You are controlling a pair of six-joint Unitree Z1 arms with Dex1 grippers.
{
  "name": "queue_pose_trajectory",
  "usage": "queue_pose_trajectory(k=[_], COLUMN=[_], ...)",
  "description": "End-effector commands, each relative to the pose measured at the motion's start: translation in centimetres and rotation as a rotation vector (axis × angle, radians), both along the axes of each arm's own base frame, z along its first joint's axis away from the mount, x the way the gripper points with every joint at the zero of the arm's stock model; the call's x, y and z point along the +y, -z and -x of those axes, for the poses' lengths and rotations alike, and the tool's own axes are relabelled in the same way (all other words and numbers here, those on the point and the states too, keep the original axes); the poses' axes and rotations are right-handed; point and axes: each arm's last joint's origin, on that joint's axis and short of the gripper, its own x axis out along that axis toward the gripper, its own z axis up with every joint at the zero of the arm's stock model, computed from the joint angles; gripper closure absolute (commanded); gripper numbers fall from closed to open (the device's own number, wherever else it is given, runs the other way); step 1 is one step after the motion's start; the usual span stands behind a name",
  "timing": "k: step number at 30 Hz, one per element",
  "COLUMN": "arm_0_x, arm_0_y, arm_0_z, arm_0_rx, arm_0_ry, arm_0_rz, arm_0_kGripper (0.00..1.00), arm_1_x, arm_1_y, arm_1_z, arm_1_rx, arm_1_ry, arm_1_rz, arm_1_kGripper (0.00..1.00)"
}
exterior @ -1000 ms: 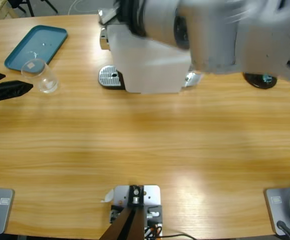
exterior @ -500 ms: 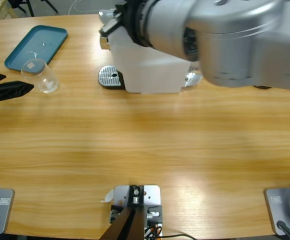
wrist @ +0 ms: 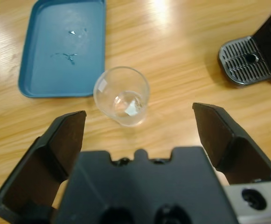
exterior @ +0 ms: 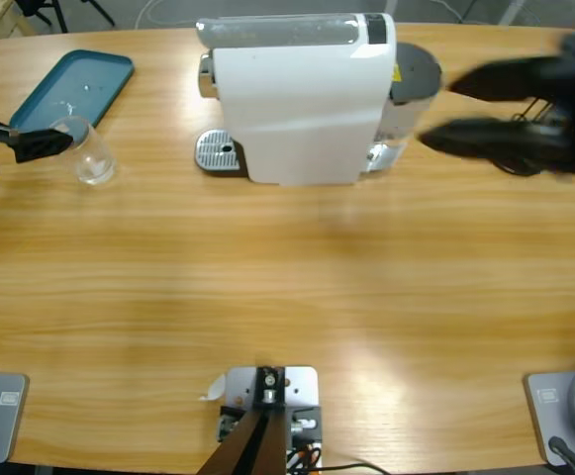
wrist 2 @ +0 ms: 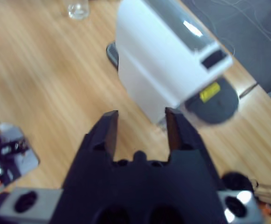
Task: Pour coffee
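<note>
Clearly nothing is being poured yet: no coffee is showing, the glass (wrist: pixel 121 95) is standing empty left of the machine (exterior: pixel 300 97), the left tool (wrist: pixel 140 126) gaping wide before it, the right tool (wrist 2: pixel 138 129) part-open, both empty.

The coffee machine (exterior: pixel 302 109) at the far middle is white, with a silver ribbed drip grate (exterior: pixel 218 151) and a yellow label (wrist 2: pixel 210 92). At far left, the tray (exterior: pixel 73 91) is teal and the glass (exterior: pixel 85 148) is clear. The table (exterior: pixel 287 287) is light brown wood with grain.
</note>
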Motion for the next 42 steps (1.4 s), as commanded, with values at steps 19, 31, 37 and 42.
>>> queue_pose_trajectory(k=[19,31,37,42], arm_0_x=[-1.1,-0.1,-0.5,-0.9], arm_0_y=[7.7,9.0,9.6,10.8], arm_0_z=[-2.9,-2.2,-2.8,-3.3], arm_0_rx=[-0.019,-0.018,-0.034,-0.025], arm_0_ry=[-0.12,-0.205,-0.205,-0.211], arm_0_rz=[-0.01,-0.065,-0.052,-0.051], arm_0_kGripper=[0.009,0.018,0.023,0.023], arm_1_x=[-6.9,-7.0,-7.1,-7.2], arm_1_y=[5.8,6.2,6.2,6.1], arm_1_z=[4.3,4.1,4.2,4.2], arm_1_rx=[0.084,0.085,0.083,0.081], arm_1_ry=[0.048,0.06,0.059,0.064], arm_1_rz=[0.038,0.03,0.029,0.026], arm_1_kGripper=[0.041,0.041,0.041,0.041])
